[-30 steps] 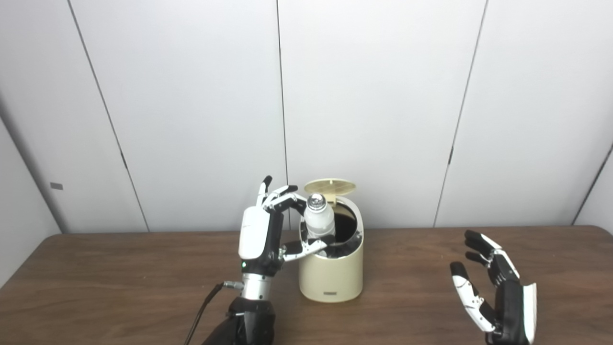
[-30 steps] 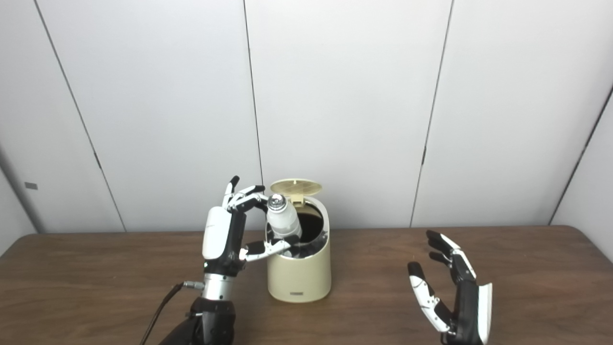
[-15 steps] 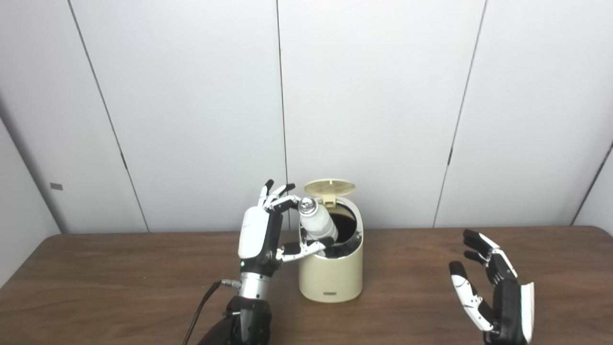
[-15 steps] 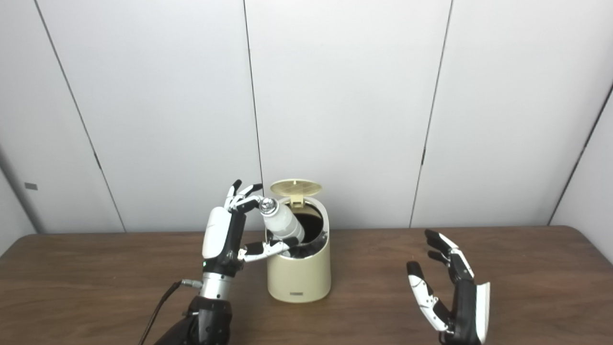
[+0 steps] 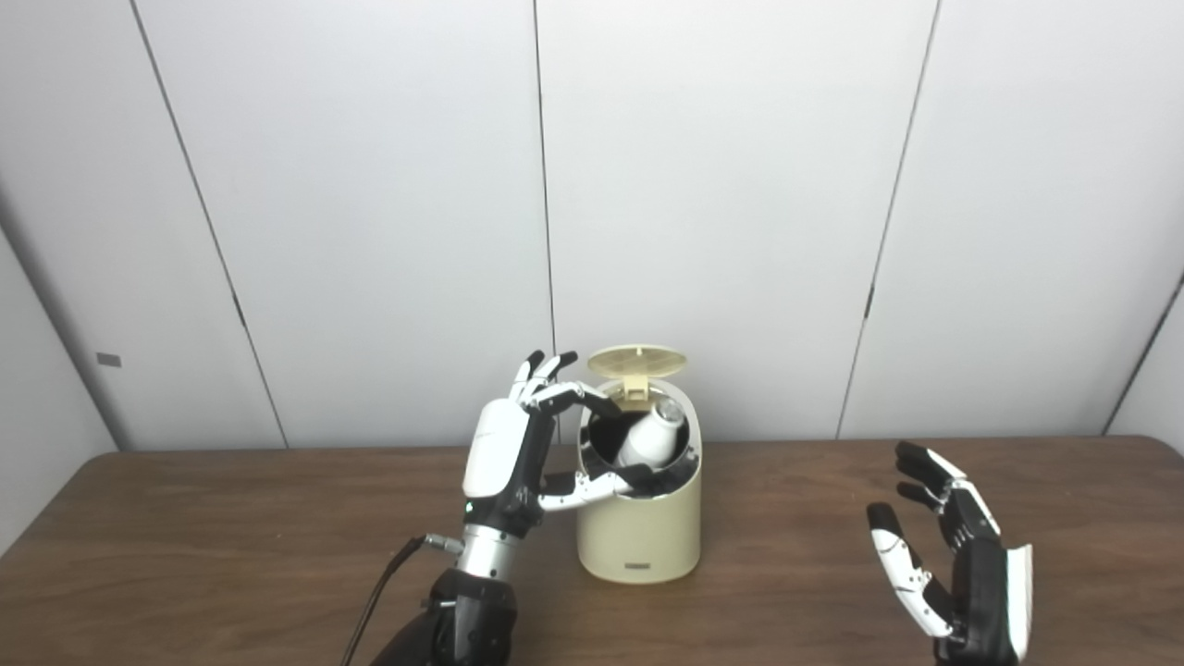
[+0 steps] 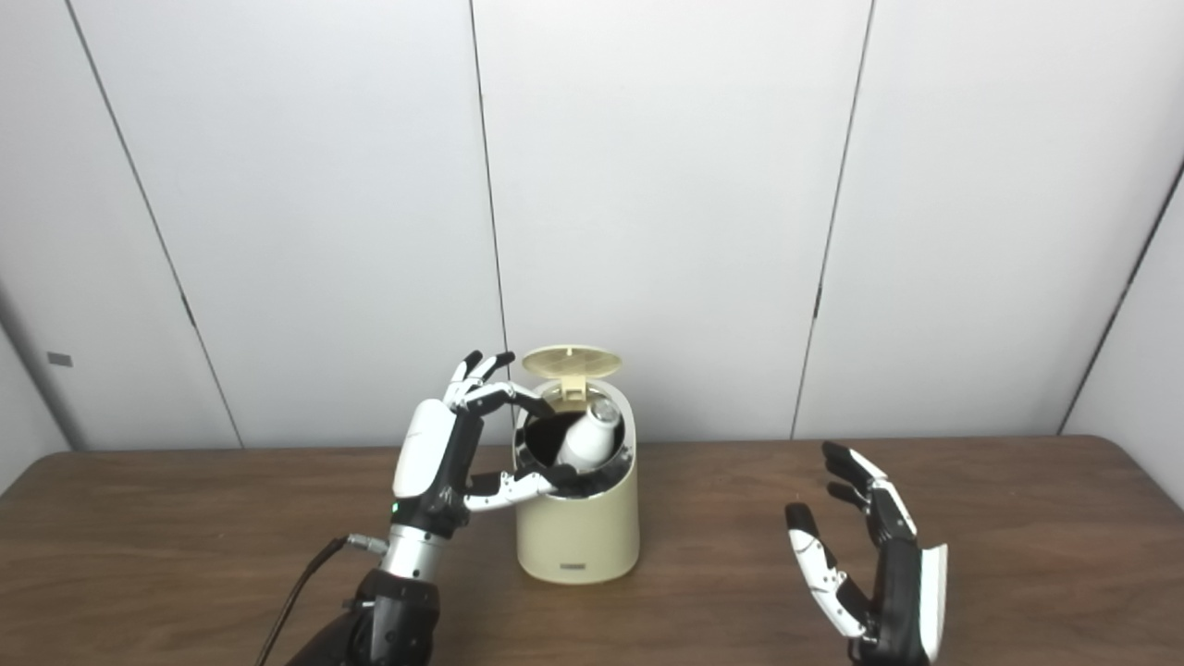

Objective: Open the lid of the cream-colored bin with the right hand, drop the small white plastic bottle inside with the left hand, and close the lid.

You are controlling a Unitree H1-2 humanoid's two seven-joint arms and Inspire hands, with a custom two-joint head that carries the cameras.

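The cream-colored bin point(image 5: 640, 532) stands mid-table with its round lid point(image 5: 638, 361) tipped up and back on its hinge. The small white plastic bottle point(image 5: 650, 437) lies inside the dark opening, leaning with its cap toward the far right rim. My left hand point(image 5: 518, 449) hovers at the bin's left rim, fingers curled over the opening, thumb at the front rim, holding nothing. My right hand point(image 5: 953, 578) rests upright at the front right, open, fingers apart, well away from the bin.
The brown wooden table point(image 5: 231, 546) stretches left and right of the bin. A black cable point(image 5: 375, 601) trails from my left wrist toward the front edge. White wall panels point(image 5: 721, 203) stand close behind the bin.
The bottle left my left hand and dropped into the bin, tipping from leaning left to leaning right. My left fingers stayed curled. The right hand has barely moved.
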